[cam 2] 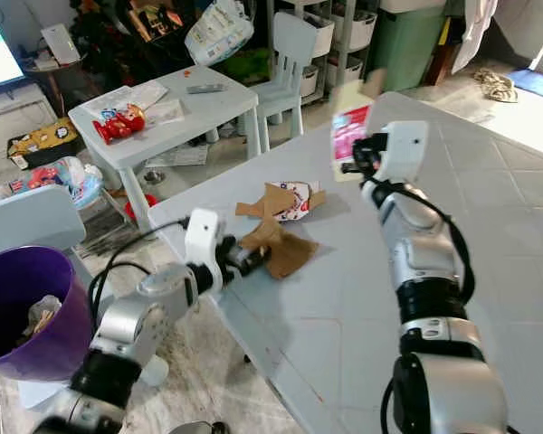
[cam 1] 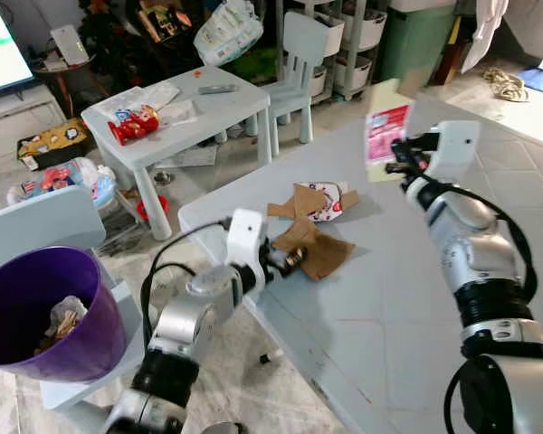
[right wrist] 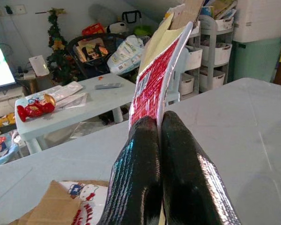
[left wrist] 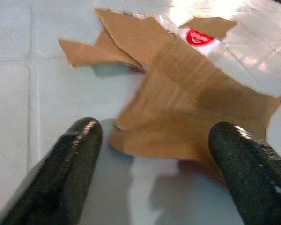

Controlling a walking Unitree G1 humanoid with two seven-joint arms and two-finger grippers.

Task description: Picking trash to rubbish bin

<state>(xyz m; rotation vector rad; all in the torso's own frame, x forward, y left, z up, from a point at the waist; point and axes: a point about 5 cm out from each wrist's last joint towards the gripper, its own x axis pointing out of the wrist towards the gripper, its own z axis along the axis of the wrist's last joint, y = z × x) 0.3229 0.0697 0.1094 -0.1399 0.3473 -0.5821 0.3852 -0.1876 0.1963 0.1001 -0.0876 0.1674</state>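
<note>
Item 1: right gripper (cam 1: 400, 154), raised above the grey table (cam 1: 416, 298), well clear of its top. Fingers (right wrist: 178, 159) pressed together, pinching a flat red-and-white packet (cam 1: 386, 129) by its lower edge; packet stood upright w/ a cardboard-coloured back.

Item 2: left gripper (left wrist: 154, 140), low at the near-left edge of the table. Fingers spread apart, one on each side of the near end of a torn brown cardboard piece (cam 1: 317, 246); not closed on it. Contact w/ the cardboard: can't tell.

Item 3: second cardboard scrap w/ a white printed wrapper (cam 1: 324, 201), lying flat on the table just behind the brown piece, touching or overlapping it.

Item 4: purple rubbish bin (cam 1: 50, 316), on the seat of a small chair to robot's left, well apart from the table; crumpled paper trash (cam 1: 63, 318) inside.

Item 5: small white table (cam 1: 176, 117) beyond, w/ a red packet (cam 1: 131, 125), papers & a remote on top. White child's chair (cam 1: 299, 63) beside it.
</note>
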